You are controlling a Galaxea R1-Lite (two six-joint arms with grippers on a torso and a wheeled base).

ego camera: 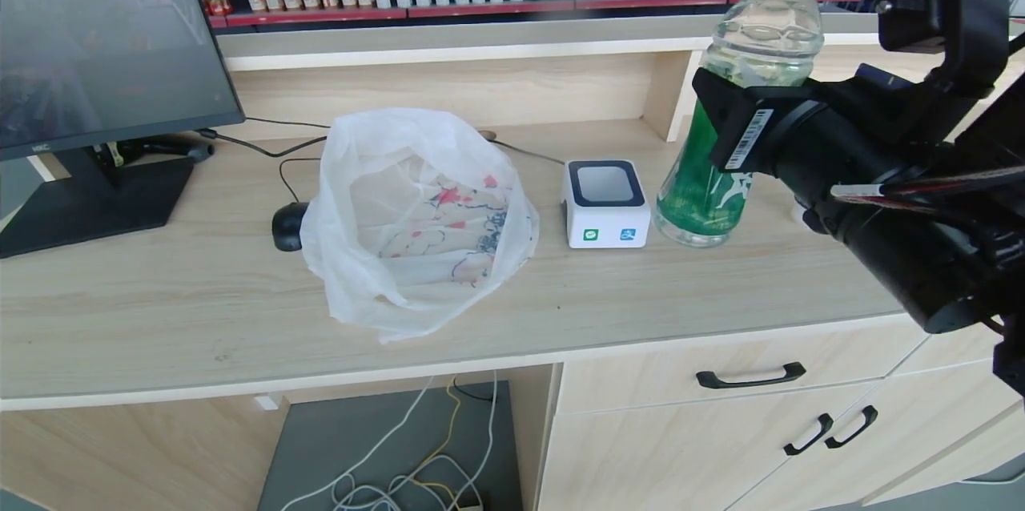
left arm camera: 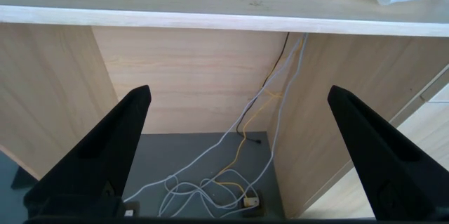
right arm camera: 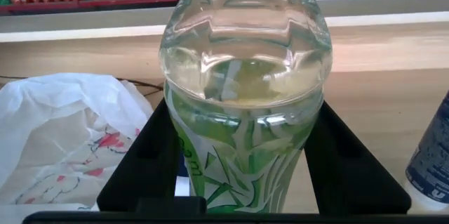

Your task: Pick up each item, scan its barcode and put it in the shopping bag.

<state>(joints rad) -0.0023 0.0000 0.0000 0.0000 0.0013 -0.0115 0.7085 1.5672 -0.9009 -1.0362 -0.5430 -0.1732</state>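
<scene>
- the step in hand, as i judge it, is the scan: the bottle (ego camera: 705,199) is off the bench (ego camera: 160,319), upright with a slight tilt, and in the head view it sits just to the right of the scanner (ego camera: 605,203).
- to do it well, bring the bottle's green label over the scanner's dark window and turn it until the barcode faces the glass; i cannot see the barcode on the label, so the wrist may need to roll.
- keep the bottle low and near the window, but apart from the scanner's casing, so the box is not pushed.
- the white barcode sticker (ego camera: 749,138) on the gripper's own finger faces outward; it should not be the one shown to the window.
- the shopping bag (ego camera: 416,223) stands open-mouthed on the scanner's other side, so the drop after a read looks short.
- the right gripper (ego camera: 745,126) is clamped round the bottle's middle, a black finger on each side in the right wrist view, label below and clear shoulder above.
- the left gripper (left arm camera: 240,94) is spread wide and holds nothing, below the bench's front edge above loose cables (left arm camera: 224,182).
</scene>
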